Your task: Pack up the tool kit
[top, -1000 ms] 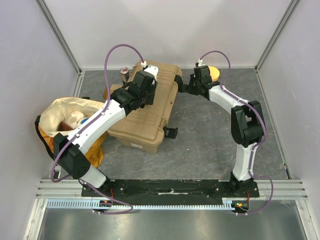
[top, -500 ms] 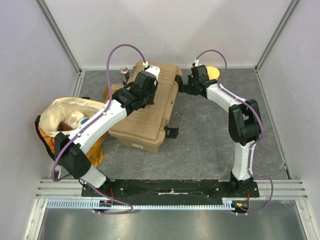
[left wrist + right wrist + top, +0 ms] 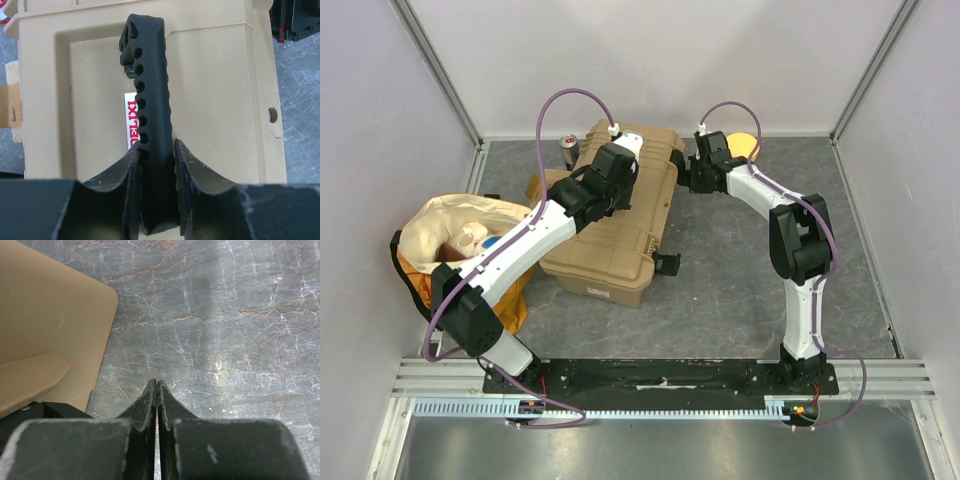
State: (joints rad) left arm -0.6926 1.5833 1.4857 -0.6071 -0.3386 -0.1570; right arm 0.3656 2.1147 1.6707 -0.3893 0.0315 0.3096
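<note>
Toolbox (image 3: 215,100) — matt tan plastic

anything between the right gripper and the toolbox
Nothing visible. The right gripper, jaws shut, hangs just beside the toolbox corner, only bare table between them. The left gripper clamps the handle.

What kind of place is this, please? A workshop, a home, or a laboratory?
Probably a laboratory robot cell: plain white walls in aluminium framing, two arms bolted to a rail, and a tan toolbox on a grey mat.
</note>
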